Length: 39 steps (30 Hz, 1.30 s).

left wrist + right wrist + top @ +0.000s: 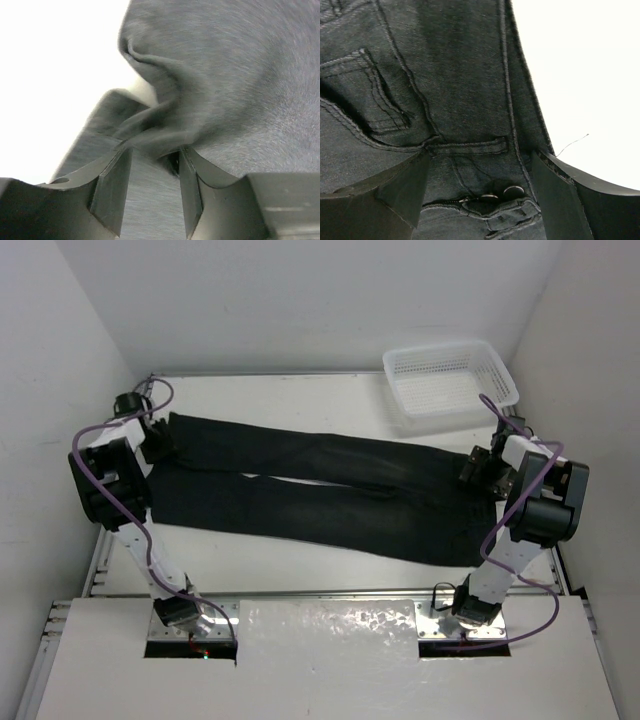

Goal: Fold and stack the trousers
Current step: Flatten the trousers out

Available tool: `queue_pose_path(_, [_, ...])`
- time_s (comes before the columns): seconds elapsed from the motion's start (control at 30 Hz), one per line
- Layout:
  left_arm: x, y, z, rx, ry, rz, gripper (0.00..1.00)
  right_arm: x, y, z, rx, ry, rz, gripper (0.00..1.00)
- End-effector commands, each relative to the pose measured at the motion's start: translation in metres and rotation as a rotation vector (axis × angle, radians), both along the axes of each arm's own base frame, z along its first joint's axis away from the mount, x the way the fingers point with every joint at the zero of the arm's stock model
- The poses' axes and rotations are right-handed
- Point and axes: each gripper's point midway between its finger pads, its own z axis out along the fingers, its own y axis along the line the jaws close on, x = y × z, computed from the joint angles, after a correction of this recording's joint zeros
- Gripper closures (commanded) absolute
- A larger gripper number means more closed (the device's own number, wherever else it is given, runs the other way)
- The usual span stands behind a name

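Note:
The black trousers (320, 490) lie spread across the table, legs to the left and waist to the right. My left gripper (160, 448) is at the leg ends. In the left wrist view its jaws (154, 150) stand apart, with a raised fold of the fabric (240, 75) at their tips. My right gripper (475, 468) is at the waist. In the right wrist view it (481, 160) is wide open, with the waistband and its buttons (512, 191) between the jaws, over the trousers (460, 60).
A white mesh basket (450, 380) stands at the back right, just behind the right gripper. White walls close in the table (300, 400) on the left, back and right.

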Motion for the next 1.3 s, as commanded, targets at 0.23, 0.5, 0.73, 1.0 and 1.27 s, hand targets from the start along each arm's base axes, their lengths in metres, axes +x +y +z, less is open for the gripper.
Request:
queue_pose_path(0.23, [-0.016,0.104,0.062,0.201,-0.097,0.11,0.63,0.009,-0.01,0.01,-0.048,-0.017,0.028,0.22])
queue_pose_path(0.5, [-0.027,0.096,0.071,0.187,-0.105,0.007,0.53,0.022,-0.016,0.047,-0.061,-0.04,0.026,0.2])
queue_pose_path(0.73, [-0.115,0.102,0.048,0.183,0.119,-0.046,0.39,-0.035,-0.033,0.109,-0.098,-0.047,-0.204,0.01])
queue_pose_path(1.0, [-0.173,0.091,0.011,0.074,0.171,-0.06,0.36,-0.13,-0.002,0.069,-0.043,-0.037,-0.395,0.01])
queue_pose_path(1.27, [-0.174,0.072,-0.02,-0.008,0.158,-0.09,0.33,-0.153,0.04,0.007,0.107,-0.029,-0.388,0.07])
